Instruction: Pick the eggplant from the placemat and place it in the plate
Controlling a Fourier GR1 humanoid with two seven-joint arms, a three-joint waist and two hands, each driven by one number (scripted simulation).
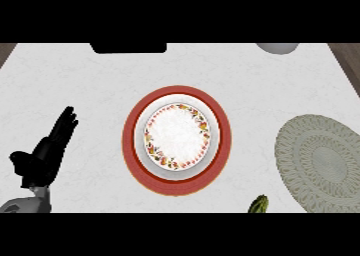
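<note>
Far left, the left robot hand (46, 157) stands over the white desk (87, 80) near the view's edge: open, fingers straight and pointing up, thumb out, holding nothing, at rest. Up and right of it, at the far edge of the desk, is a flat black object (129, 48). Directly right of this robot hand, well apart, lies the plate (177, 135), white with a flowered ring, seated on a wider red underplate (175, 186); nothing is in it. Further right and down, at the view's lower edge between plate and placemat, a small green-dark tip pokes up; I judge this to be the eggplant (258, 204), stalk end likely, the rest cut off. Whether it is lifted or lying on the desk cannot be told. Far right is the round grey woven placemat (323, 160), with no eggplant on it. Above it, at the far edge, is part of a pale round vessel (277, 47). The right robot hand does not show; its state cannot be told. Handling judgement: an eggplant is light, with smooth, waxy, slippery skin and firm flesh that bruises if pinched. Best taken round the thick middle of the body rather than by the stalk, and set down low over the plate's centre so it does not roll off.
</note>
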